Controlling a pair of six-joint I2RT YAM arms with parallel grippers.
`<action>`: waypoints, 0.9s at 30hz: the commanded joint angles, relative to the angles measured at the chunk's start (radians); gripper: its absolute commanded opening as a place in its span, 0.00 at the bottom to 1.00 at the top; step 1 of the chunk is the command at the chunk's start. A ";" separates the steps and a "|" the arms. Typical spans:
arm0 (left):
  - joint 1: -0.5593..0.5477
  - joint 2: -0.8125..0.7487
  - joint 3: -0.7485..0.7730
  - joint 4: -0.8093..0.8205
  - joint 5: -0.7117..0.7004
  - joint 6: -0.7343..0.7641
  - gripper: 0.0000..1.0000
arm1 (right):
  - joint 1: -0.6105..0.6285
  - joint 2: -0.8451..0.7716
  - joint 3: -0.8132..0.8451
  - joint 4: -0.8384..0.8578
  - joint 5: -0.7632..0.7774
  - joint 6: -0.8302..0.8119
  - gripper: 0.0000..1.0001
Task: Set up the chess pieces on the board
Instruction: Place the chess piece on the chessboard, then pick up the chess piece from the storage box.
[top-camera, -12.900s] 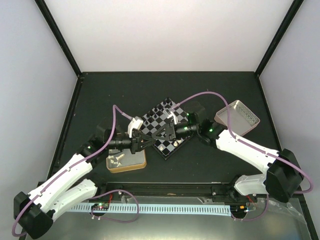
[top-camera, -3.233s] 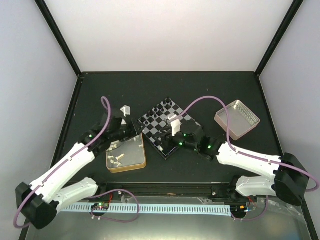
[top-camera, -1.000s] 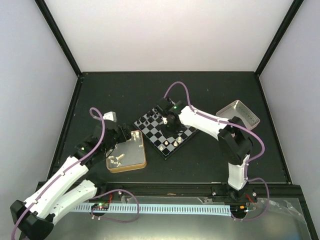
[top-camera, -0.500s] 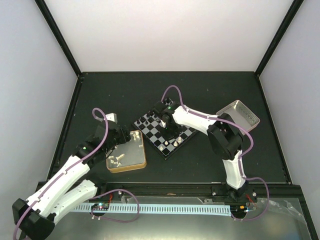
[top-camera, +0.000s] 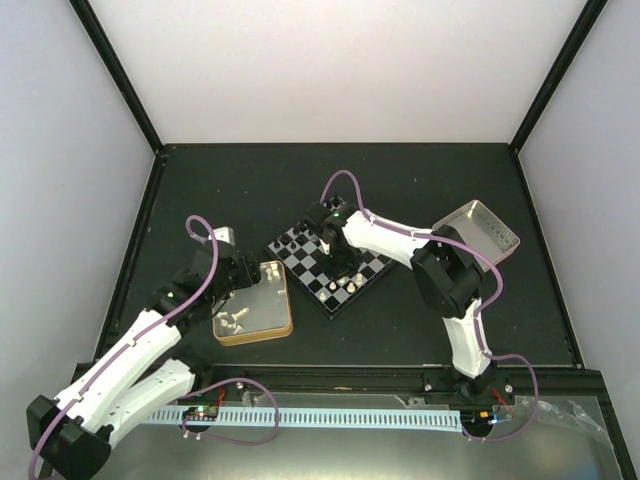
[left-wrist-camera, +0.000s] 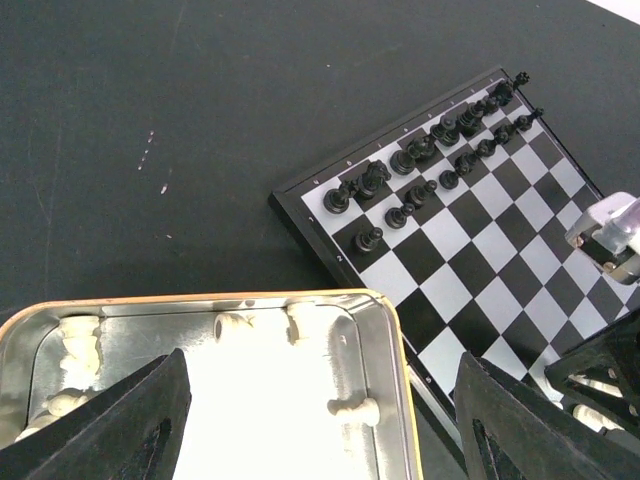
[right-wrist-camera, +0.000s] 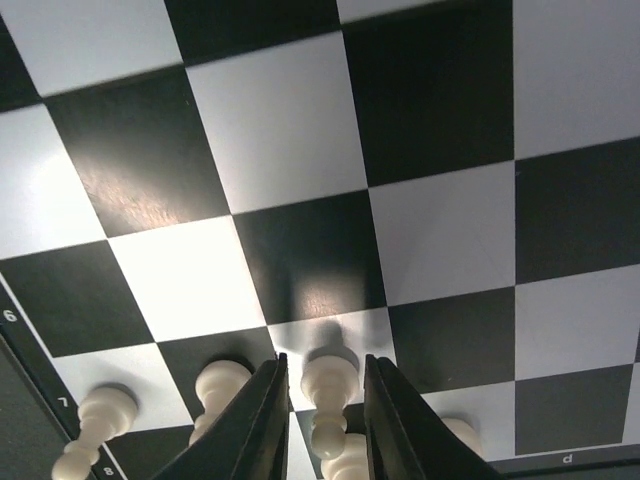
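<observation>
While the right gripper (right-wrist-camera: 323, 362) is held low over the board (right-wrist-camera: 300, 130), its jaws are seen narrowly parted. A white pawn (right-wrist-camera: 328, 382) stands upright between the fingers, and no contact can be made out on either side. Ahead of the fingertips, only bare chequered squares are seen.

To the left of the fingers the room is tighter. Two cream pieces (right-wrist-camera: 218, 383) are set there, one just beside the left finger, the other close to the board's dark edge. More are glimpsed behind the pawn and beside the right finger.

The left gripper (left-wrist-camera: 320, 362) is spread wide above the gold-rimmed tin (left-wrist-camera: 393, 345), with nothing held; loose cream figures (left-wrist-camera: 352, 408) are scattered below it. Ahead and to its right the board is found just beside the tin's rim, with black pieces (left-wrist-camera: 420, 155) ranked in two rows along its far edge — bare table (left-wrist-camera: 150, 120) is seen ahead and to the left.
</observation>
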 joint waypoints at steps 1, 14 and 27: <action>0.012 -0.002 -0.001 0.001 0.009 0.018 0.74 | 0.000 0.018 0.043 0.020 0.022 0.010 0.24; 0.020 0.016 -0.017 0.000 0.024 0.021 0.75 | 0.000 -0.046 0.014 0.068 0.057 0.038 0.25; 0.054 0.321 -0.077 0.111 0.137 -0.135 0.48 | 0.001 -0.260 -0.119 0.316 0.103 0.194 0.29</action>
